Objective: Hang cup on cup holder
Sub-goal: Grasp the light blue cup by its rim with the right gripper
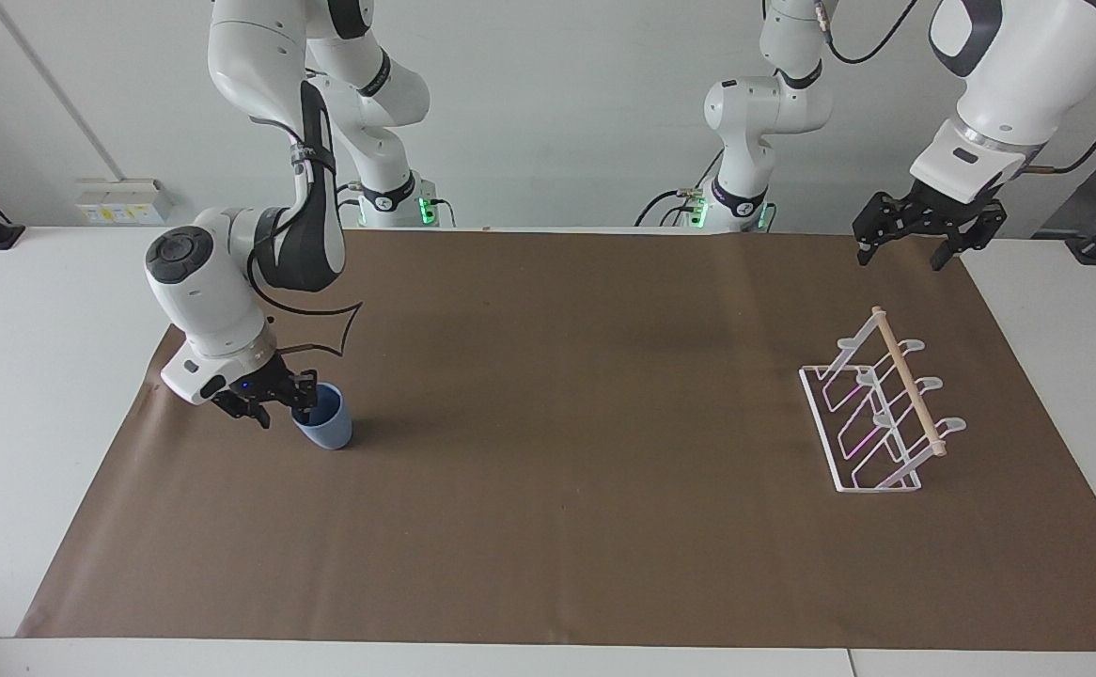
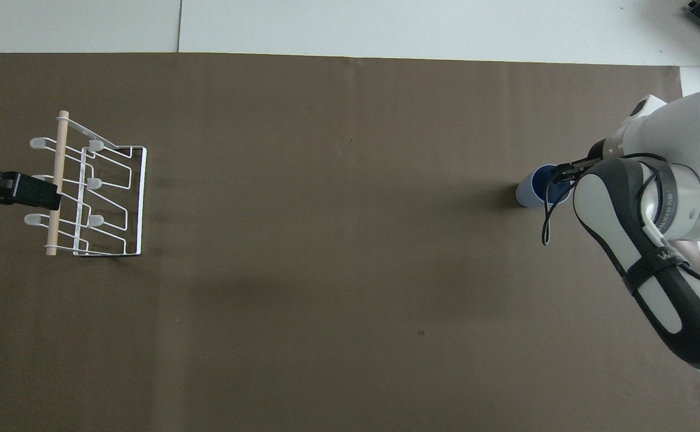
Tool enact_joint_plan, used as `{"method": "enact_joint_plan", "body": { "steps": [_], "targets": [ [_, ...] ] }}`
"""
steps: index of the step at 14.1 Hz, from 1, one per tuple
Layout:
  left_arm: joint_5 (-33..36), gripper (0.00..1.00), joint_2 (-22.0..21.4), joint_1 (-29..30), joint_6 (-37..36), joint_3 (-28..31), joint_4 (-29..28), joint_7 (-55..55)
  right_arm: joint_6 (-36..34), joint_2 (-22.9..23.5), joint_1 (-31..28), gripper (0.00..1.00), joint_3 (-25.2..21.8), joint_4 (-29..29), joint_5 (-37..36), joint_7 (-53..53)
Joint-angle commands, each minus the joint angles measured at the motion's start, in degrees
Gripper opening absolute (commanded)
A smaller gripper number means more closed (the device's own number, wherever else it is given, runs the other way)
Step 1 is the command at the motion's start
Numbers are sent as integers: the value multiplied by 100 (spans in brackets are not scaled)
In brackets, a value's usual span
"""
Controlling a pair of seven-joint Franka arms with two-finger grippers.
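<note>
Right gripper (image 1: 283, 406) straddles the rim of the upright cup (image 1: 325, 420), one finger inside it, jaws narrowing around the wall. Left gripper (image 1: 916, 246) hangs wide open over the desk (image 1: 548, 527) near the cup holder (image 1: 877, 414), well apart from the cup.

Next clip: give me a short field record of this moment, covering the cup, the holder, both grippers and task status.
cup: cup upright on the brown mat, toward the right arm's end
cup holder: cup holder standing on the mat toward the left arm's end, no cup on it
right gripper: right gripper at the cup's rim, one finger inside the cup
left gripper: left gripper raised, jaws open, arm waiting
status: cup not yet lifted or hung
</note>
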Motion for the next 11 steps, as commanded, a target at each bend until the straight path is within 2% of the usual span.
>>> {"method": "enact_joint_plan", "body": {
  "steps": [1,3,4,9,11],
  "targets": [
    [40,100,-210,-65,177,55,-277,11,192,-12,-51,43,53,-113,352,-287],
    [49,100,-219,-74,264,55,-329,11,193,-11,-51,17,53,-113,361,-340],
    [49,100,-237,-74,325,46,-373,11,192,-11,-51,0,53,-113,370,-332],
    [49,100,-298,-74,361,46,-470,11,-27,-38,-77,0,61,132,370,-331],
    [49,100,-298,-65,361,55,-462,11,-88,-221,-51,0,70,239,405,-288]
  ]
}}
